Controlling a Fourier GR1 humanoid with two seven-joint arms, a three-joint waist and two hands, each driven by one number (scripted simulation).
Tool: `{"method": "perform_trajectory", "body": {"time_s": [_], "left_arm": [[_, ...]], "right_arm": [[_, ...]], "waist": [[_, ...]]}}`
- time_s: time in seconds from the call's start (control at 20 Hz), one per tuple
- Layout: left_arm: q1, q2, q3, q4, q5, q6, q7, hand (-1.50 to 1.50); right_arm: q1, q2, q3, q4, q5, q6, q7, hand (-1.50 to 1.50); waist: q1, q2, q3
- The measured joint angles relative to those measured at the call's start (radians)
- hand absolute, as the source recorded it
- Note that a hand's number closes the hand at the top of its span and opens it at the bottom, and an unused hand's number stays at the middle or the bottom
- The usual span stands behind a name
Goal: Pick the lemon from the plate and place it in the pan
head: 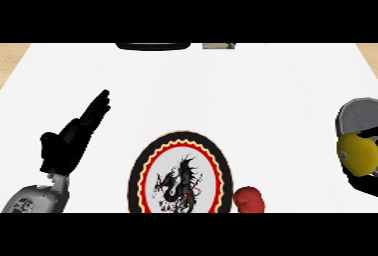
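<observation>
The lemon (357, 154) sits at the right edge of the frame, already off the plate (180, 175), w/ our right hand (363, 186) curled round it; dark fingers show above and below the yellow, and the grey pan shows behind it. So we read that hand as closed on the lemon.

Handling, as we judge it: light, stiff enough not to squash, waxy skin, rounded so it can roll or slip. Best held round its middle w/ fingers and thumb on opposite sides, approx as it looks now.

The plate, w/ dragon motif and red-black rim, lies at lower centre, nothing on it. A red object (250, 200), unclear what, sits just beside the plate's lower right rim.

The pan is the grey round dish at the right edge, right by the lemon; at top centre is a dark rounded shape, mostly cut off. A small greenish box (218, 46) is beside it.

Our left hand (74, 137) rests at mid left, fingers straight, pointing up-right, holding nothing.

Next, we think: put the lemon down into the pan right by it.
</observation>
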Motion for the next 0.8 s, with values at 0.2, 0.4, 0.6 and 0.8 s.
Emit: {"method": "perform_trajectory", "body": {"time_s": [0.2,0.4,0.6,0.8], "left_arm": [[-0.016,-0.007,0.002,0.016,-0.008,-0.003,0.000,0.00],[-0.027,-0.010,0.010,0.020,-0.014,-0.010,0.006,0.00],[-0.045,-0.027,0.010,0.027,-0.026,-0.011,0.013,0.00],[-0.055,-0.041,-0.003,0.034,-0.033,-0.018,0.002,0.00]], "right_arm": [[-0.033,0.073,-0.100,0.186,-0.139,0.129,-0.211,1.50],[-0.093,0.150,-0.201,0.408,-0.224,0.277,-0.411,1.50],[-0.192,0.247,-0.266,0.658,-0.230,0.394,-0.568,1.50],[-0.251,0.250,-0.228,0.835,-0.206,0.515,-0.467,-1.50]], "waist": [[0.003,0.000,-0.001],[0.007,0.000,-0.002],[0.011,0.000,-0.003],[0.034,0.007,-0.004]]}}
